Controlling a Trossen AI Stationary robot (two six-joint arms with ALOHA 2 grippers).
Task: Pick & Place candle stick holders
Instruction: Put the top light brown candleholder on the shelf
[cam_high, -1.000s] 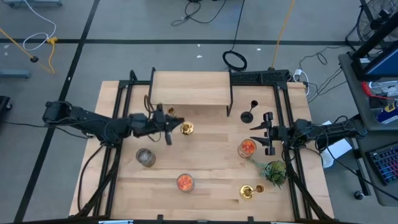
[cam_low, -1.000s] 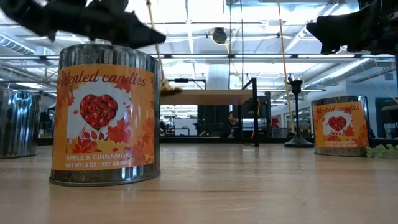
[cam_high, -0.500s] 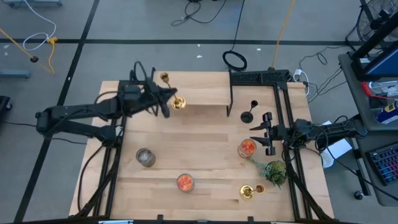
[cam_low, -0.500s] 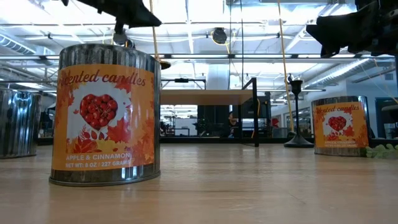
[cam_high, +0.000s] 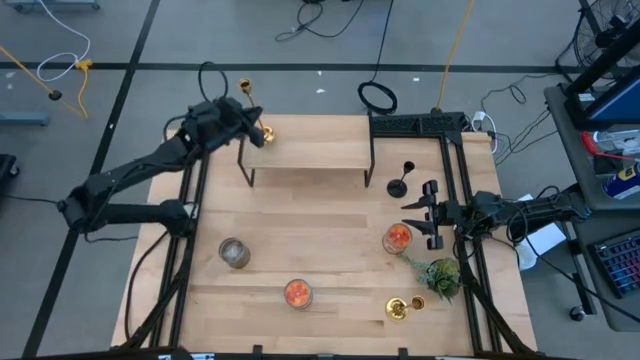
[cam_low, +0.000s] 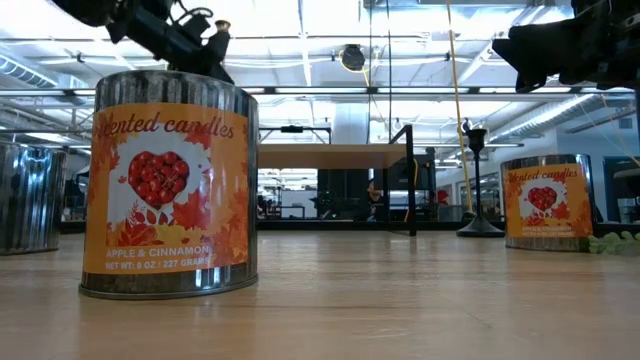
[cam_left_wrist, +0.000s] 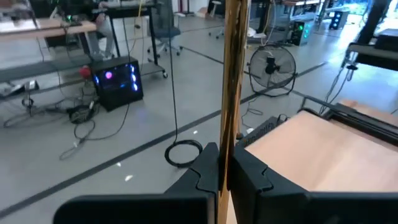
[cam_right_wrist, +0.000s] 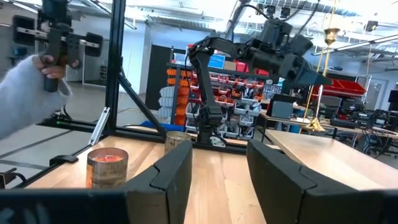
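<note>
Left gripper (cam_high: 243, 128) clamped on a gold candlestick (cam_high: 253, 110), held upright over the raised shelf's (cam_high: 320, 150) back left corner. Right gripper (cam_high: 418, 215) hangs with fingers apart near the black candlestick (cam_high: 400, 182). Second gold one (cam_high: 399, 308) stands by the plant sprig (cam_high: 440, 275). Front tin (cam_low: 170, 185) reads "scented candles, APPLE & CINNAMON" (weight line too).

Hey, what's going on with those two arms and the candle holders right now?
Left gripper shut on gold candle stick holder, over raised shelf. Right gripper open, idle. Nothing blocking.
</note>
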